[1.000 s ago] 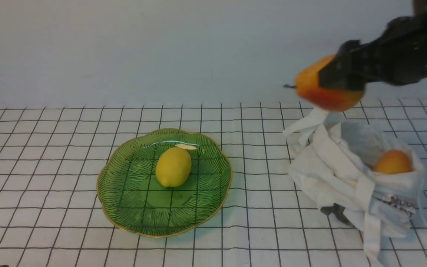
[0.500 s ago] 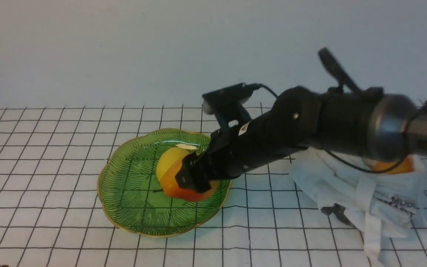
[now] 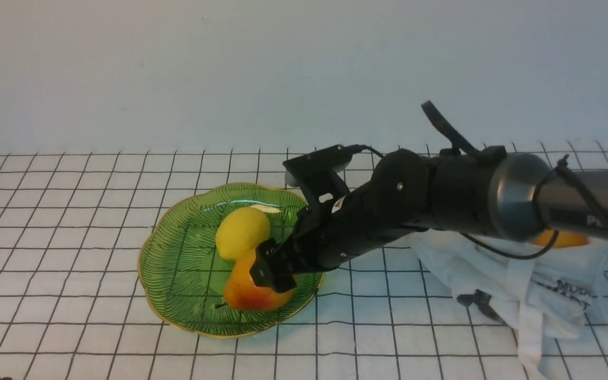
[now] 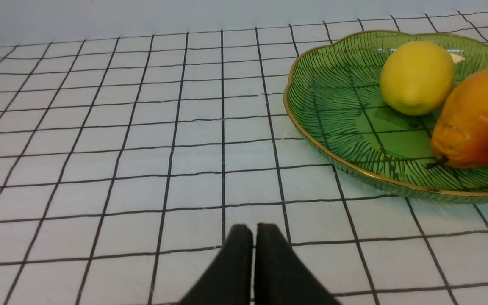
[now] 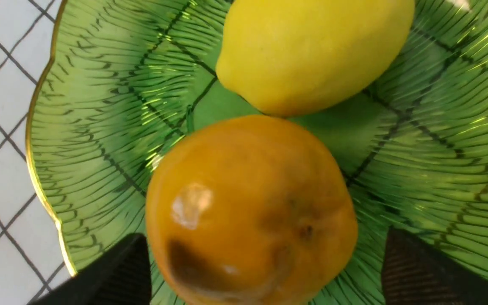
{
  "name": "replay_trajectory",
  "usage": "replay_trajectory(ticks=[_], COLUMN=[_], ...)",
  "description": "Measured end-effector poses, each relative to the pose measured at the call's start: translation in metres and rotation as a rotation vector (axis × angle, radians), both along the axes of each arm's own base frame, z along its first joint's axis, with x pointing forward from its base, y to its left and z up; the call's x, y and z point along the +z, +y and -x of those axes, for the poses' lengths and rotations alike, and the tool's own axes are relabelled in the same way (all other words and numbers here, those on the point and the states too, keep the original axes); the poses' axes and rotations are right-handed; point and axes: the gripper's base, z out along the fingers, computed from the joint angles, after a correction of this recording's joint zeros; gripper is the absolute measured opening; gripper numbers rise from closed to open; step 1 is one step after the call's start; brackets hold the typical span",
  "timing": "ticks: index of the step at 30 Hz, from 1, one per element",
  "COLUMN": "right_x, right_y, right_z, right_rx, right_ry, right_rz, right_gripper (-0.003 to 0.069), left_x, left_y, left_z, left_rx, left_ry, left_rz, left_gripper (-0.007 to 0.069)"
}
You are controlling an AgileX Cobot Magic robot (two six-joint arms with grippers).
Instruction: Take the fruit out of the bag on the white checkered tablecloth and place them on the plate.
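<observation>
With both yellow and red-blushed fruit already on the green plate (image 3: 177,264), the next move probably turns on how R gripper (image 3: 274,265) clears the pear-like fruit (image 3: 257,289) and heads back to the bag (image 3: 541,295). Bag lies well to R of plate, R arm spanning above it, so R arm is nearer; L gripper (image 4: 248,254) sits off to plate's L, tips close tog. w/ a thin gap, nothing held. R fingers stand wide, one each side of the pear, w/ a gap at least on one side; prob. released. Pear's long axis runs roughly L–R, stem end to L, blunt end twd R fingers; yellow fruit (image 3: 243,233) is just beyond, touching or nearly. Smallest bit: orange fruit (image 3: 561,239) at bag mouth, partly hidden under R arm, prob. next pick.
</observation>
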Motion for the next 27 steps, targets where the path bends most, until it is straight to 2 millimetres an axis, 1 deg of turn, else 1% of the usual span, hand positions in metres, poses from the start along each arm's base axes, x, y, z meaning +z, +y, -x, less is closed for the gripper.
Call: replay_trajectory(ticks=[1,2,3,4,5,6,7,10,11,12,13,14,15,16,17,18,19,20,22,23,24,25,26,27], right_x=[0.005,0.016,0.024,0.04,0.053,0.069,0.09,0.141,0.145,0.165,0.189,0.198,0.221,0.23,0.247,0.256,0.263,0.27,0.274,0.271,0.266,0.267,0.254,0.244], right_y=[-0.002,-0.006,-0.007,-0.013,-0.018,-0.026,-0.039,-0.078,-0.081,-0.099,-0.118,-0.128,-0.147,-0.157,-0.174,-0.186,-0.198,-0.212,-0.239,-0.254,-0.264,-0.264,-0.277,-0.283], right_z=[0.001,0.002,0.003,0.004,0.005,0.007,0.011,0.028,0.029,0.04,0.057,0.065,0.086,0.096,0.118,0.133,0.149,0.17,0.211,0.235,0.253,0.253,0.277,0.288], right_rx=[0.005,0.004,0.004,-0.004,-0.011,-0.023,-0.044,-0.136,-0.144,-0.195,-0.259,-0.287,-0.35,-0.379,-0.427,-0.458,-0.486,-0.52,-0.566,-0.576,-0.578,-0.577,-0.577,-0.579], right_ry=[-0.009,-0.016,-0.022,-0.038,-0.051,-0.071,-0.095,-0.164,-0.168,-0.2,-0.241,-0.265,-0.318,-0.346,-0.403,-0.443,-0.482,-0.53,-0.628,-0.687,-0.738,-0.745,-0.807,-0.827], right_rz=[0.004,0.003,0.001,-0.002,-0.003,0.0,0.01,0.054,0.058,0.076,0.078,0.097,0.082,0.085,0.055,0.03,0.002,-0.039,-0.135,-0.192,-0.238,-0.241,-0.301,-0.332], right_gripper=[0.0688,0.0673,0.0662,0.0633,0.0602,0.0544,0.0484,0.026,0.0243,0.0145,0.0064,0.0042,0.0012,0.0002,-0.0005,-0.001,-0.0011,-0.0013,-0.0013,-0.0013,-0.0014,-0.0014,-0.0014,-0.0014], left_x=[0.0,0.0,0.0,0.0,0.0,0.0,0.0,0.0,0.0,0.0,0.0,0.0,0.0,0.0,0.0,0.0,0.0,0.0,0.0,0.0,0.0,0.0,0.0,0.0], left_y=[0.0,0.0,0.0,0.0,0.0,0.0,0.0,0.0,0.0,0.0,0.0,0.0,0.0,0.0,0.0,0.0,0.0,0.0,0.0,0.0,0.0,0.0,0.0,0.0], left_z=[0.0,0.0,0.0,0.0,0.0,0.0,0.0,0.0,0.0,0.0,0.0,0.0,0.0,0.0,0.0,0.0,0.0,0.0,0.0,0.0,0.0,0.0,0.0,0.0], left_rx=[0.0,0.0,0.0,0.0,0.0,0.0,0.0,0.0,0.0,0.0,0.0,0.0,0.0,0.0,0.0,0.0,0.0,0.0,0.0,0.0,0.0,0.0,0.0,0.0], left_ry=[0.0,0.0,0.0,0.0,0.0,0.0,0.0,0.0,0.0,0.0,0.0,0.0,0.0,0.0,0.0,0.0,0.0,0.0,0.0,0.0,0.0,0.0,0.0,0.0], left_rz=[0.0,0.0,0.0,0.0,0.0,0.0,0.0,0.0,0.0,0.0,0.0,0.0,0.0,0.0,0.0,0.0,0.0,0.0,0.0,0.0,0.0,0.0,0.0,0.0], left_gripper=[-0.0008,-0.0008,-0.0008,-0.0008,-0.0008,-0.0008,-0.0008,-0.0008,-0.0008,-0.0008,-0.0008,-0.0008,-0.0008,-0.0008,-0.0008,-0.0008,-0.0008,-0.0008,-0.0008,-0.0008,-0.0008,-0.0008,-0.0008,-0.0008])
